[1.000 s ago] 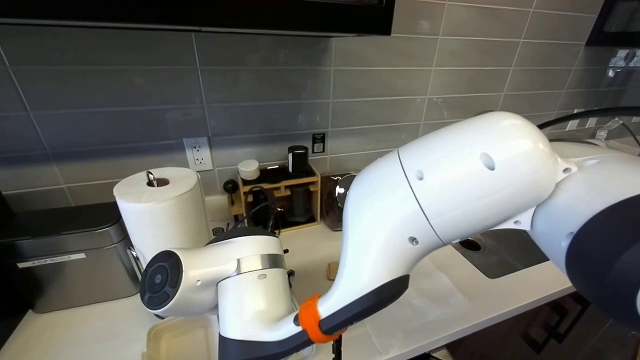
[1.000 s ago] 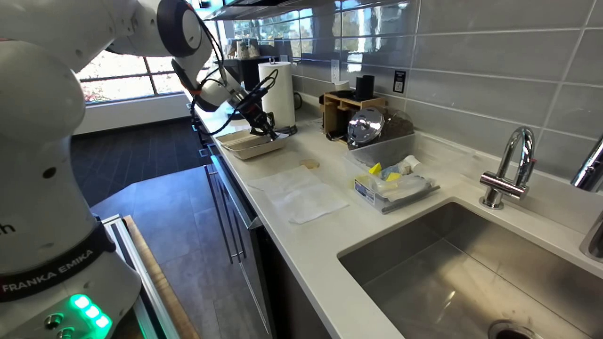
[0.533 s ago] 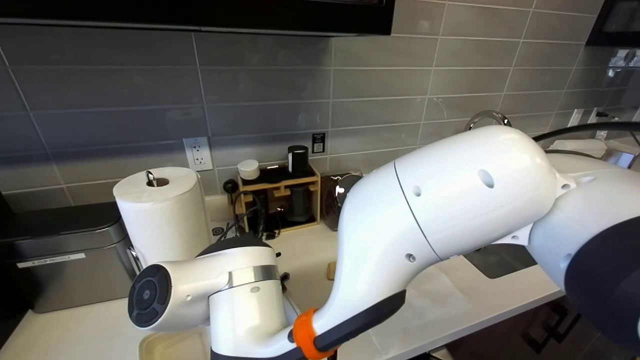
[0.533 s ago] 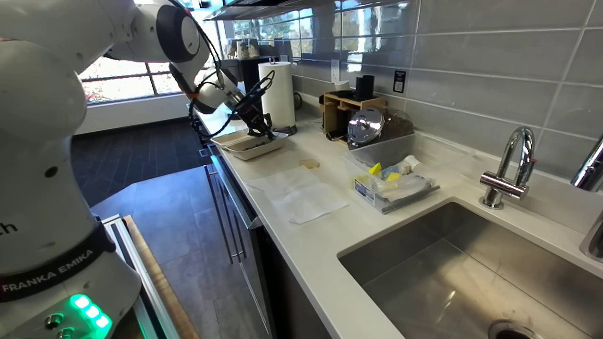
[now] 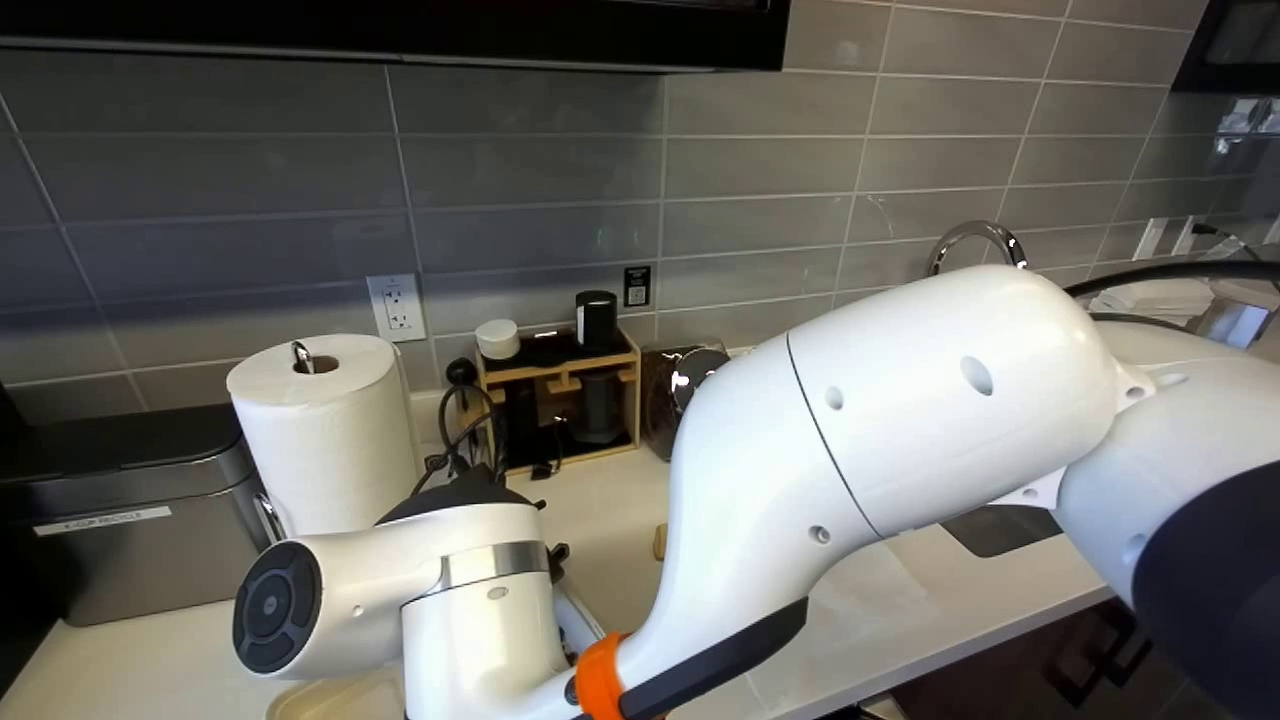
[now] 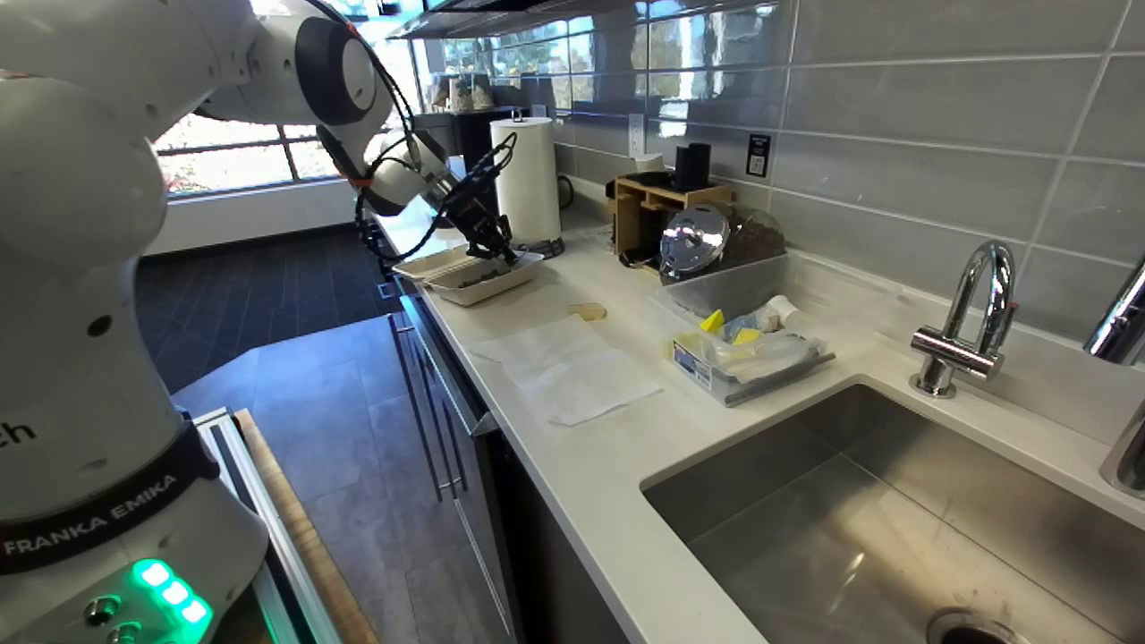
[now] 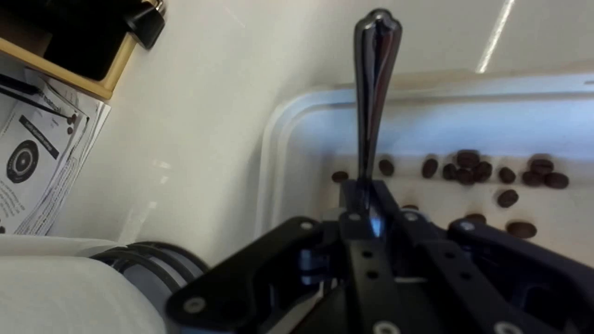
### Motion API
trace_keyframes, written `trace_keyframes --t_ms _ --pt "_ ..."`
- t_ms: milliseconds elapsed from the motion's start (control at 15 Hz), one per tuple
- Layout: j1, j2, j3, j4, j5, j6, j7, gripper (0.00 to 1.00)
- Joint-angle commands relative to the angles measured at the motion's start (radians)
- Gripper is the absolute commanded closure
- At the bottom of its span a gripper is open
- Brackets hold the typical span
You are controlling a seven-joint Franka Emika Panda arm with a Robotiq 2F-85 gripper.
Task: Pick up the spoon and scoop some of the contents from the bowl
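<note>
Clamps the spoon in a tightly closed gripper at the bowl, apparently ready to scoop, next likely needing a sweep through beans at wrist-view right.

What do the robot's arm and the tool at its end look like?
The arm is glossy white with smooth, rounded segments, dark joint covers and an orange band. Black cables run along its outside. Its dark base collar reads FRANKA EMIKA, above three green-glowing lights. The tool is black, with slim fingers and round silvery screws.
</note>
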Motion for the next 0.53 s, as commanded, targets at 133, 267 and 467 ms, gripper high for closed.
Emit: trace_keyframes --t_ms 133,267,467 --pt "0.0 0.039 0.012 0.05 -0.005 -0.023 -0.128 0.98" --pt "-0.001 0.038 0.011 0.052 -0.011 -0.017 -0.183 0.98" --pt "-0.007 0.042 0.017 0.059 -0.005 -0.002 -0.263 0.98"
